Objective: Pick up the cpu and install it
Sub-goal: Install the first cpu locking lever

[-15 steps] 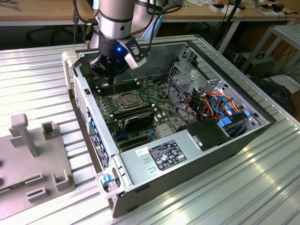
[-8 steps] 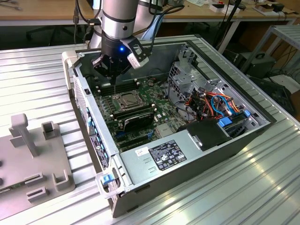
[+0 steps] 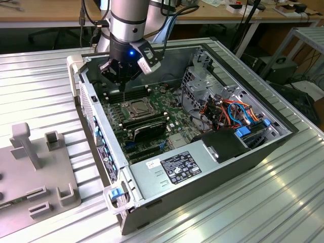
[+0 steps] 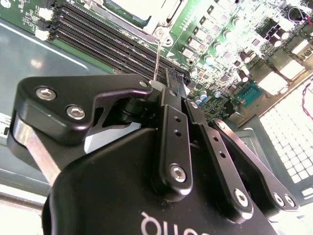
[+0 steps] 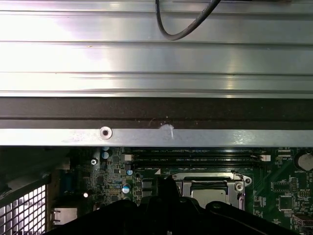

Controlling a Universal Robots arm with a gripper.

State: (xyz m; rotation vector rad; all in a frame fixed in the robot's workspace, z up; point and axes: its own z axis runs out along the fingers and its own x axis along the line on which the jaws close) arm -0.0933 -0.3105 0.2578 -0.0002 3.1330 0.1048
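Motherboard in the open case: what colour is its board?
Green, clearest in the second wrist view: motherboard.

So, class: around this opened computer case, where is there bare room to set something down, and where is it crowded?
Free: the ribbed metal table in front of the computer case, and the strip between the case and the grey fixture block. Crowded: inside the case, where the gripper hangs over the motherboard beside bundled cables.

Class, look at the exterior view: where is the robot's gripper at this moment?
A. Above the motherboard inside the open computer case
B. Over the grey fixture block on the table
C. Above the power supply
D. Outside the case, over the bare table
A: the gripper hangs inside the open computer case, above the motherboard near the metal-framed socket.
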